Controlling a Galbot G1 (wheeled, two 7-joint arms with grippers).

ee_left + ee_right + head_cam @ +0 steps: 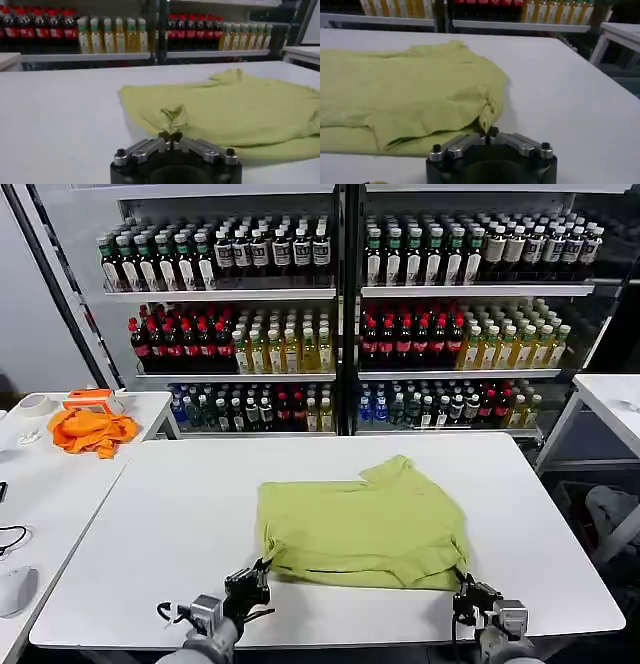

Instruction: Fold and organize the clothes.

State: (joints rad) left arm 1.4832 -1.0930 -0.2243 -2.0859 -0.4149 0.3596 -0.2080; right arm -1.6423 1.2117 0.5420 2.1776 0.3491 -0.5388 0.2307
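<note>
the lime t-shirt [362, 526] lies folded on the white table [150, 524]. the left gripper [256, 578] is clenched on the shirt's near left corner, the right gripper [464, 586] clenched on its near right corner; the shirt spreads away beyond both grippers, between them.

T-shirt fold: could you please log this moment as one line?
T-shirt on table | left gripper shut on near-left corner | right gripper shut on near-right corner
</note>
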